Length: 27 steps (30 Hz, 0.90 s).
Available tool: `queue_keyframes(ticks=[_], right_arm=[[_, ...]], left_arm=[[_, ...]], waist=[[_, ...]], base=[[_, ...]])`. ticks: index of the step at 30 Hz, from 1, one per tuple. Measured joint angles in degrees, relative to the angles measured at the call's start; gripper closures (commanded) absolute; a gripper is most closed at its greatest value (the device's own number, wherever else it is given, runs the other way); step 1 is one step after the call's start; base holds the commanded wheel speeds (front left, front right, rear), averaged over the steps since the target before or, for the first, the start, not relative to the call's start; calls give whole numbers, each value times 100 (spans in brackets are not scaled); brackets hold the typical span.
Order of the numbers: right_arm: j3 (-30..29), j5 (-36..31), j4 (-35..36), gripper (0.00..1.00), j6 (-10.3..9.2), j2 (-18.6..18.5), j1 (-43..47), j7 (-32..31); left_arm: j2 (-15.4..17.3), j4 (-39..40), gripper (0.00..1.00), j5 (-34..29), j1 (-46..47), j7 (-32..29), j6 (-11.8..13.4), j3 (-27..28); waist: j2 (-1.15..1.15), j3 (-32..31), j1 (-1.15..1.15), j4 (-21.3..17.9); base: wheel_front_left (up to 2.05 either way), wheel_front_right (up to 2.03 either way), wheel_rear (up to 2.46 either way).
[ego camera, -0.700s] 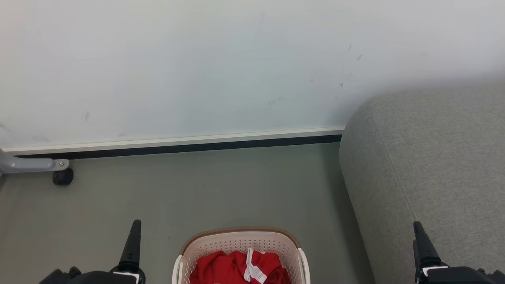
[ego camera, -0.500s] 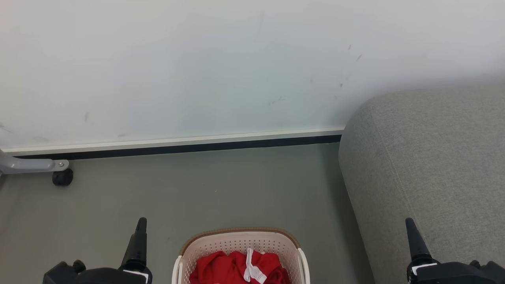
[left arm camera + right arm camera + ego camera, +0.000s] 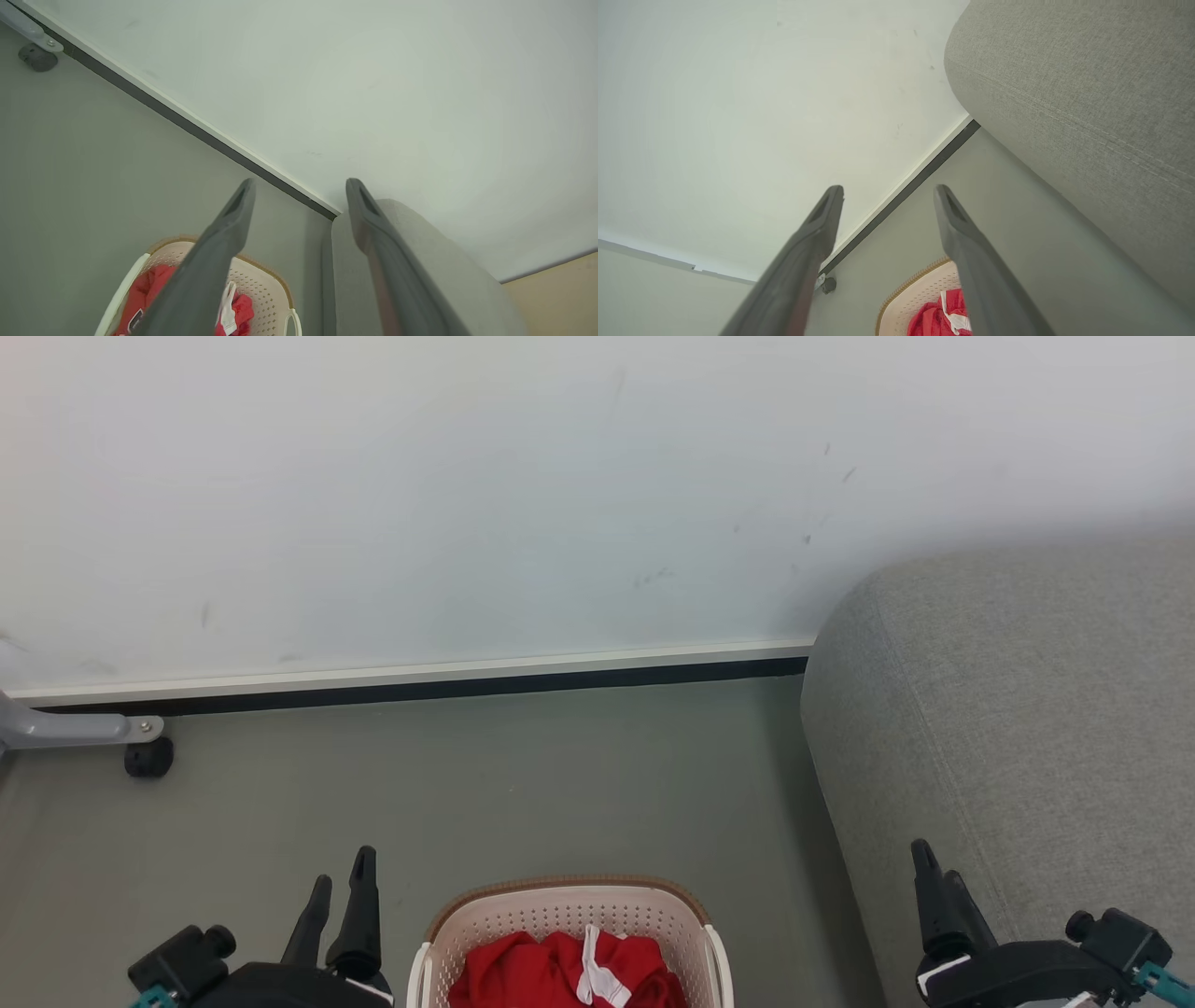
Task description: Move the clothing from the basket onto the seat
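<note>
A large grey fabric-upholstered sofa (image 3: 1027,728) fills three o'clock of the head view. At six sits the cream perforated plastic basket (image 3: 569,887), with the red, white-striped clothing (image 3: 532,971) heaped inside. The left gripper (image 3: 342,868) at seven and the right gripper (image 3: 937,863) at five both gape, empty. The first reach seems in hand; next, one gripper must dip into the basket and pinch fabric.

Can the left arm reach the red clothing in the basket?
Likely yes: open left end effector hangs just left of the cream perforated plastic basket; red fabric clothing lies exposed, nothing between.
</note>
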<state>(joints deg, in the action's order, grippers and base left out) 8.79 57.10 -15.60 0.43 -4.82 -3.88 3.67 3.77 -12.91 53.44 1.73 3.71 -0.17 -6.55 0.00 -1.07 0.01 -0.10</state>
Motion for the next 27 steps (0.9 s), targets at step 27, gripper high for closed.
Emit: queue_keyframes(ticks=[27], right_arm=[[832,-2053,-37,0,-354,-170,7,538]], left_arm=[[-14,-42,0,-2608,-301,516,378,62]], waist=[[0,-136,-1,-22]], base=[[0,0,0]])
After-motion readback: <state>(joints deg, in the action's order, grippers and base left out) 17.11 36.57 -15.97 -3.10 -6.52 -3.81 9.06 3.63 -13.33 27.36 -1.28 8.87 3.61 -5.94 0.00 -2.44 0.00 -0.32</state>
